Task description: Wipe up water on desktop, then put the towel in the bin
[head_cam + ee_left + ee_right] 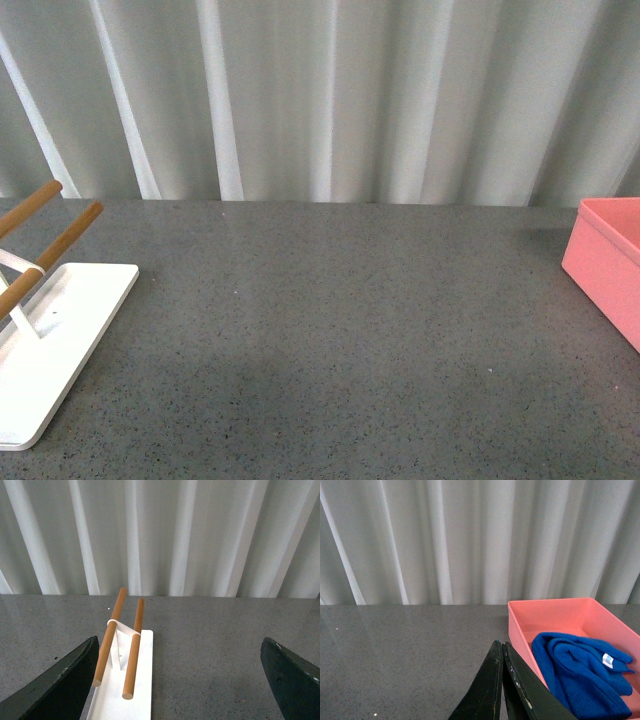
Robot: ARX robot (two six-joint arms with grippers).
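Inside the bin (555, 611), right wrist view alone shows towel (582, 677).

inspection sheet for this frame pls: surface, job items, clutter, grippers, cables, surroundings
Surface: desktop, dark grey speckled; no water visible in any view.
Job's things: towel, blue, lies crumpled inside the bin; a small white tag shows on it. In the front view only a corner of the bin shows at the right edge.
Clutter: white rack with wooden rods, at the desktop's left side; nothing hangs on it.
Grippers: left gripper open, fingers wide apart, holding nothing, facing the rack. Right gripper shut, holding nothing, beside the bin's near wall.
Cables: nothing seen.
Surroundings: pale pleated curtain behind the desktop.
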